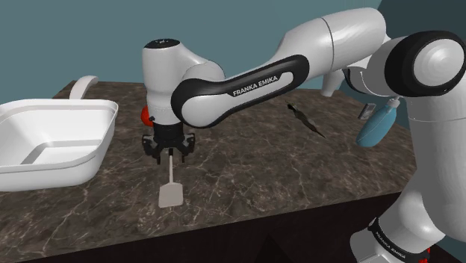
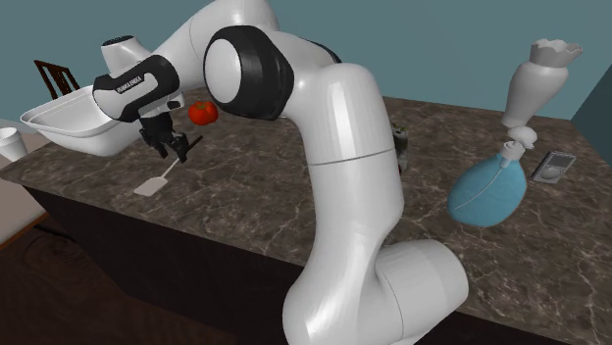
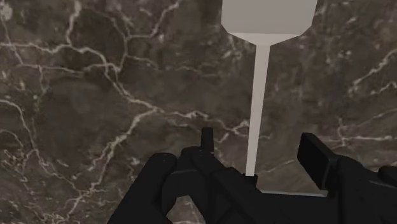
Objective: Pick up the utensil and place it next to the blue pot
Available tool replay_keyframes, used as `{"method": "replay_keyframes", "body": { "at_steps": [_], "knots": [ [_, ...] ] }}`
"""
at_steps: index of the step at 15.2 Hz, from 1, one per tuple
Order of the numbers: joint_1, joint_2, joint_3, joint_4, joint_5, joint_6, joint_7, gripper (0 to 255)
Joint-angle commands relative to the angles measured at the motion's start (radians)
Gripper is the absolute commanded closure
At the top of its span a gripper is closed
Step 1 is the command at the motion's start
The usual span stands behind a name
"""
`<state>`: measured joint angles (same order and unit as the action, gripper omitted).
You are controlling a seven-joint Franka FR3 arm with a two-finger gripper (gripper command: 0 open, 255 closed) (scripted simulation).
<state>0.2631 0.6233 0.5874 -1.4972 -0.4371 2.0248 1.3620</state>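
The pale, off-white spatula (image 1: 171, 184) lies flat on the dark brown marble-patterned counter (image 1: 246, 179), its thin straight handle widening into a flat, squarish blade with tapered shoulders. In the shoulder view the blade points to six o'clock from the all-black two-finger gripper (image 1: 170, 155), which hangs right over the handle's far end. In the wrist view the handle (image 3: 257, 108) runs up between the two fingers; they stand well apart, one on each side, and neither touches it, so the spatula is not held. The stone (image 3: 95, 95) under it is glossy and threaded with irregular white veins.

In the shoulder view a small red tomato (image 1: 145, 114) sits at eleven o'clock from the spatula, close behind the gripper's wrist. A white, smooth-walled rectangular basin (image 1: 60, 106) with rounded corners lies at nine to ten o'clock. The light blue bulbous pot (image 1: 377, 123) is well apart, between two and three o'clock, at the counter's far end near the arm's shoulder. Between spatula and pot lies a dark slender thing (image 1: 306, 119) that I cannot identify, and the white forearm crosses above that stretch, printed "FRANKA EMIKA" (image 1: 256, 82) in white on its dark band.

In the second exterior view the spatula (image 2: 157, 179) lies at seven o'clock from the gripper (image 2: 177, 152). A tall white vase-like shape (image 2: 539, 83) stands at one o'clock from the pot (image 2: 485, 191), with a small grey flat device (image 2: 554, 165) just beside it.
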Motion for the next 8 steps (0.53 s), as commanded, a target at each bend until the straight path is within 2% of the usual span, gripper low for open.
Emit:
{"method": "replay_keyframes", "body": {
  "at_steps": [1, 4, 8],
  "knots": [
    [0.0, 0.0, 0.0, 0.0, 0.0, 0.0, 0.0, 0],
    [0.0, 0.0, 0.0, 0.0, 0.0, 0.0, 0.0, 0],
    [-0.001, -0.046, 0.021, 0.057, 0.032, -0.096, -0.02, 0]
  ]
}}
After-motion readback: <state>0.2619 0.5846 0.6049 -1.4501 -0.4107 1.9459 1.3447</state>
